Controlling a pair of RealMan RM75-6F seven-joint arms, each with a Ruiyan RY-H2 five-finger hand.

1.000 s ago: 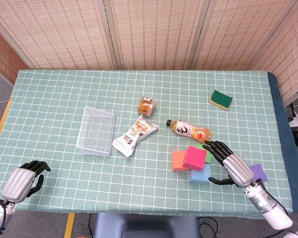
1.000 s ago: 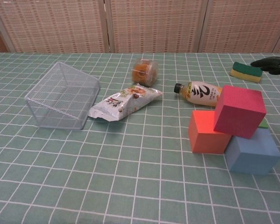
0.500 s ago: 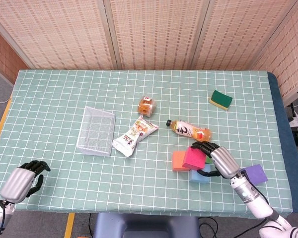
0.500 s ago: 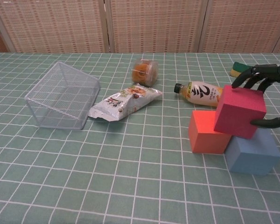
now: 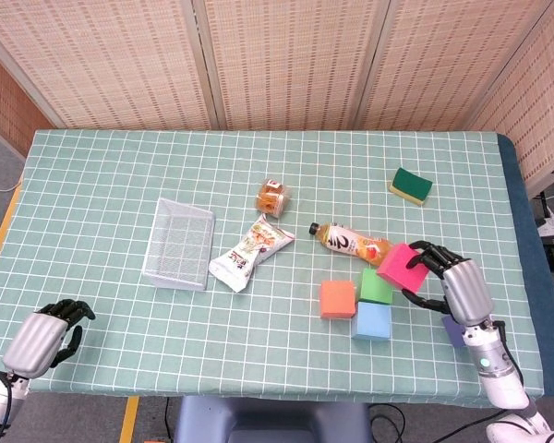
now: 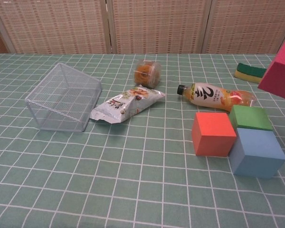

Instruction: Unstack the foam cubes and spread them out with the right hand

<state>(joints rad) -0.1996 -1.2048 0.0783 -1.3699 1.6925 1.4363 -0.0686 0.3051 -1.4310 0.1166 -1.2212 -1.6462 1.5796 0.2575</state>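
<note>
Pink foam is clamped in the right hand (image 5: 457, 286): the pink cube (image 5: 399, 265) is held between the dark fingers (image 5: 427, 251) at the right of the head view, lifted clear of the other blocks and tilted, and in the chest view it is seen cut off at the upper right edge of the frame, above the table. Just left of the hand, three cubes are left in a tight cluster at lower centre-right: the green cube (image 5: 376, 286) touching the blue cube (image 5: 372, 321) below it, and the orange cube (image 5: 337, 299) beside them. A purple cube (image 5: 453, 330) is partly hidden behind the right wrist. A bottle (image 5: 353, 244) lies just above the cluster, close to the held block. The step in hand is judged to be the carrying-off of the top block; what is called for next is a bare patch of the green checked tablecloth (image 5: 120, 185), well apart from the cluster, the bottle and the purple cube, where the block can be lowered flat and released. The left hand (image 5: 44, 337) is kept at the lower left corner, fingers curled in on nothing.
</note>
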